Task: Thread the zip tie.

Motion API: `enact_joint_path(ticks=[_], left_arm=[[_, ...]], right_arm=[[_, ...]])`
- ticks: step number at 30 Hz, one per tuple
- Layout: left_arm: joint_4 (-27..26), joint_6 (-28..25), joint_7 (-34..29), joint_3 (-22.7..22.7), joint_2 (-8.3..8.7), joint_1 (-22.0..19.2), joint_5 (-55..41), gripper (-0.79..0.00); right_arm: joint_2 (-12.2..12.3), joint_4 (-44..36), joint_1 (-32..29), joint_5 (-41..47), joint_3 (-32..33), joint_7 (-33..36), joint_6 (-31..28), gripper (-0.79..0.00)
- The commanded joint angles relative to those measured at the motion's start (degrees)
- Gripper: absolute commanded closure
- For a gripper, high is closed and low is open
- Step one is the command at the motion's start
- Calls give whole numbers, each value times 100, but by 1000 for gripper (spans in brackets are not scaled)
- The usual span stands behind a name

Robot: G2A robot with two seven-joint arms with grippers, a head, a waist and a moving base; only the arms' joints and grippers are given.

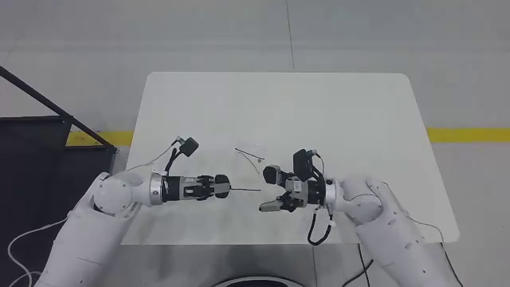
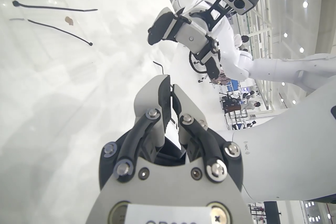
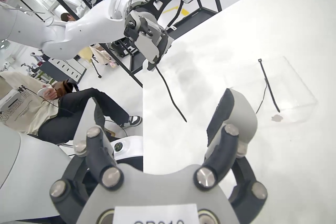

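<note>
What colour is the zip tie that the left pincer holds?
The zip tie is black; the right wrist view shows it best.

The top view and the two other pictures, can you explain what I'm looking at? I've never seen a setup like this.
This is a two-armed robot working at a white table. The top view looks down from a camera above its arms. The other two pictures come from a camera on each wrist, so each shows its own gripper up close and the other arm farther off. The left gripper is shut on a black zip tie. The tie's free end points toward the right gripper, which is open and holds nothing. Two more zip ties lie on a clear sheet on the table.
</note>
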Motion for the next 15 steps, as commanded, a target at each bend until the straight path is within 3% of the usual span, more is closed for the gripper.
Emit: enact_joint_path(ticks=[1,8,15], left_arm=[[11,-23,-13,13,5,-6,-13,0],[38,-48,-10,46,24,-30,-31,0],[78,-38,17,87,40,-46,-39,0]], right_arm=[[-6,3,78,-39,-81,94,125,-696],[-33,-129,158,-448,-258,2,596,-631],[-30,-232,138,-670,-328,-127,756,-496]])
